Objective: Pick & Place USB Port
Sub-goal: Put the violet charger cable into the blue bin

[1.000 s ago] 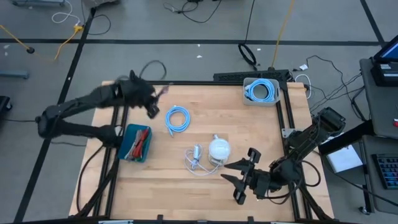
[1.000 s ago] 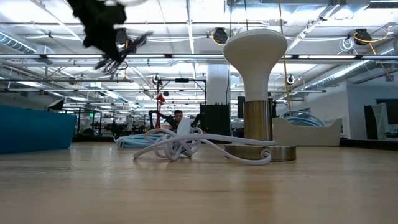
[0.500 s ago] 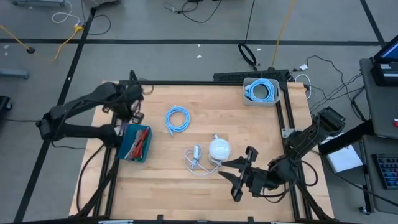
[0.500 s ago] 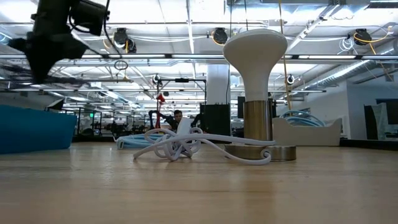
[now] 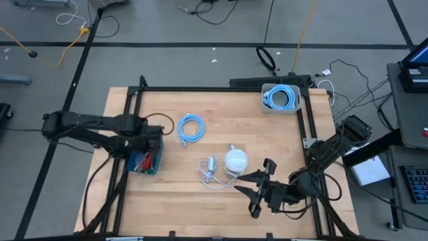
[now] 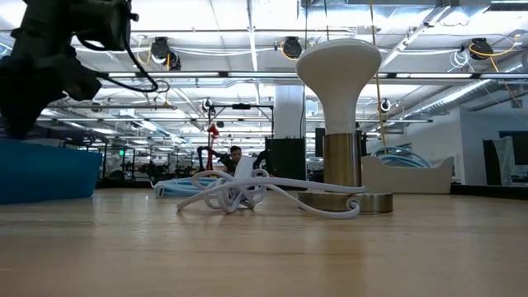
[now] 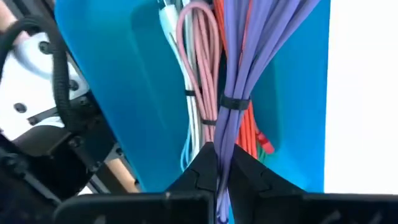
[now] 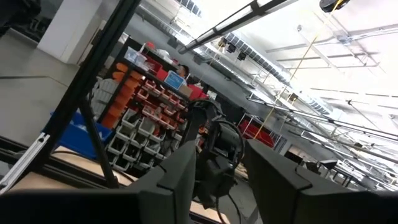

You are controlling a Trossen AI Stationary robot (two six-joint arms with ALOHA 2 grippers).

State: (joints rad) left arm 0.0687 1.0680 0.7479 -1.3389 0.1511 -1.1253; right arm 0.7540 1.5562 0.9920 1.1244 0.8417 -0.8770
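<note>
Left gripper [image 7: 217, 163] clamped on purple cable bundle [image 7: 249, 68] over blue bin [image 5: 148, 164] (right gripper [image 5: 257, 193] spread, idle)

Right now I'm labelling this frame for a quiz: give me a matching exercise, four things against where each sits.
1 purple cable bundle; 2 loose blue coil; 3 white lamp; 4 grey tray
A far right corner; B table centre; C in left jaws, over teal bin; D between bin and lamp
Pairs: 1-C, 2-D, 3-B, 4-A. Idle right jaws: open, front right.
</note>
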